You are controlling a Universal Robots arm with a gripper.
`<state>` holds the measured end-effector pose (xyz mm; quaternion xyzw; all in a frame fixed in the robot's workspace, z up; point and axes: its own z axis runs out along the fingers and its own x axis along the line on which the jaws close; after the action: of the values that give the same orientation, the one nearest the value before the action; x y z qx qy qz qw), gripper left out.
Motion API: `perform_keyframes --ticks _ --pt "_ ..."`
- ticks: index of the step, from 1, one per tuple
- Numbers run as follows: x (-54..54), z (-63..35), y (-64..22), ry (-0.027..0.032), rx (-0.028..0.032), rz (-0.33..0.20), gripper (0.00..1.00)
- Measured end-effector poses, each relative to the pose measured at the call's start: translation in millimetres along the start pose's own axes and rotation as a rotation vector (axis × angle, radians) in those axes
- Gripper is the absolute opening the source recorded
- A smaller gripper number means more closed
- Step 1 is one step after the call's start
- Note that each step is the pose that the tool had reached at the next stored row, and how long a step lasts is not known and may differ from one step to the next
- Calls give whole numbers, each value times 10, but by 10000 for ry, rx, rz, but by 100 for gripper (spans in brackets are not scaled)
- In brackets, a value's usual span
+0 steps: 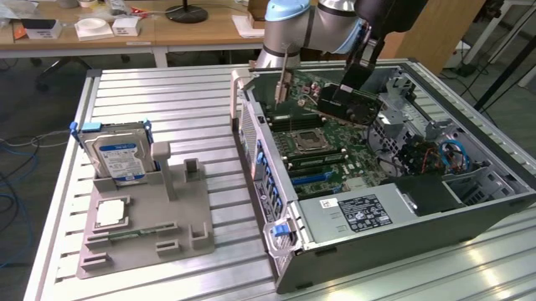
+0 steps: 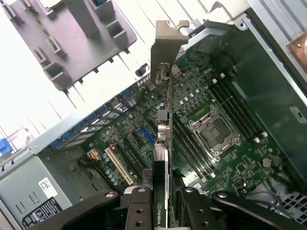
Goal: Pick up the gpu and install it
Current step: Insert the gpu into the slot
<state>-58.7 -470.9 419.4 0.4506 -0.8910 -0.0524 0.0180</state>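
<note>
The gpu is a flat black card with a silvery end bracket. It hangs tilted above the green motherboard inside the open computer case. My gripper is shut on the card's upper edge. In the wrist view the gpu runs edge-on away from my gripper, with a black finger on either side. Its bracket reaches toward the case's rear wall. The card is above the board, apart from the slots.
A grey holder on the slatted table at the exterior view's left carries a silver hard drive, a square chip and a small memory stick. The power supply and cables fill the case's near side.
</note>
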Motion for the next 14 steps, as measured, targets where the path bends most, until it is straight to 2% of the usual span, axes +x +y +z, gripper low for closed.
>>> perform_keyframes --ticks 5,14 --pt "-10 -1 7 60 -8 -544 26" --pt "-42 -19 29 110 -38 -796 26"
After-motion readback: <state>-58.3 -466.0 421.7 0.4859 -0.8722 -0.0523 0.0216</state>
